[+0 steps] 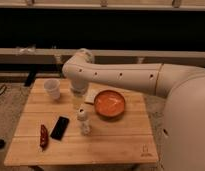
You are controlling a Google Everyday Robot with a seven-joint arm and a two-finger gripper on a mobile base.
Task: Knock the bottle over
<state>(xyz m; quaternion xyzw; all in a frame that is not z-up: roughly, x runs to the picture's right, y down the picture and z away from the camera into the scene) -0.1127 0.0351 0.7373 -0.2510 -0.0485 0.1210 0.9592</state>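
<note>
The bottle (84,121) stands upright, so the knock is not yet done. The gripper (79,100) hangs just at its 12 o'clock; about its jaws I cannot tell.
</note>
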